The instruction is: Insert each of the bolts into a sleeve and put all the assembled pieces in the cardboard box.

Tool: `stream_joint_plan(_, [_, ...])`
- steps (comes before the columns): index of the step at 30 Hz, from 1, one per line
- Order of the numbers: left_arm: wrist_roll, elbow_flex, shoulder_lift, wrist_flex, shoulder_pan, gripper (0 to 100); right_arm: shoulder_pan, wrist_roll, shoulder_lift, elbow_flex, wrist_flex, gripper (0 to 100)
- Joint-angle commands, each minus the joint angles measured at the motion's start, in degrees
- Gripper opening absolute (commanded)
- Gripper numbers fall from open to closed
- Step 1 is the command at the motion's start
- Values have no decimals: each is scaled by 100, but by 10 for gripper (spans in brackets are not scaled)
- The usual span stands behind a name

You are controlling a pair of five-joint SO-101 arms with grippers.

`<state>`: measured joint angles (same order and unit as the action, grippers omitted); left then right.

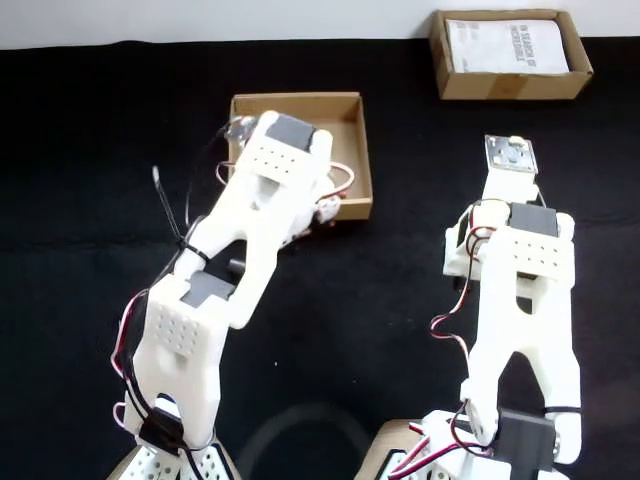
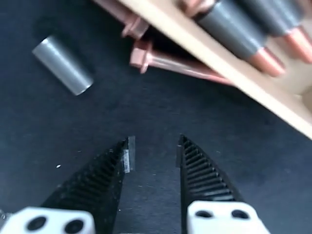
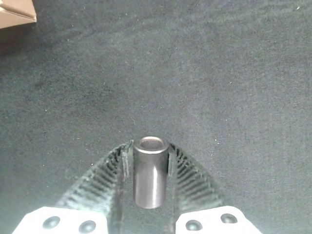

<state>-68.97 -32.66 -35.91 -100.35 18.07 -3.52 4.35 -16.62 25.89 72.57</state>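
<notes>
1. Progress. The task is partly done. I count at least two assembled pieces (image 2: 233, 31) lying in the cardboard box (image 1: 296, 101), each a grey sleeve with a copper bolt end sticking out. A third may lie next to them, but I cannot confirm it.

2. Remaining work. Judging by the loose parts, I put the remainder at two assemblies.
   - The first bolt (image 2: 168, 63) and the second bolt (image 2: 132, 26) lie on the black cloth (image 2: 161, 112), just outside the box wall.
   - A loose sleeve (image 2: 62, 65) lies on its side on the cloth, near the bolt heads.

3. Left gripper (image 2: 154, 141). The jaws stand moderately apart and hold nothing. It hangs over bare cloth, near the box wall and short of the two bolts.

4. Right gripper (image 3: 150, 146). The jaws are closed onto another sleeve (image 3: 151, 175), clamped along its length with the bore facing away from the wrist. It is over the cloth, well apart from the cardboard box.

5. Containers.
   - The cardboard box holds the finished pieces.
   - A second box (image 1: 500, 88) at the far edge of the table holds a printed booklet (image 1: 505, 45). I see no parts in it.
</notes>
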Motion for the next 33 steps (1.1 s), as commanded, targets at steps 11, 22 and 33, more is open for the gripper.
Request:
stream_joint_plan(11, [-123,13,22,985,-259,151,-75,62,-13,-242,-84,7])
stream_joint_plan(22, [-132,-75,-453,958,-242,149,-75,62,-13,-242,-92,7])
stream_joint_plan(33, [-132,-92,-514,1670,-752,147,-136,316,593,-295,-57,7])
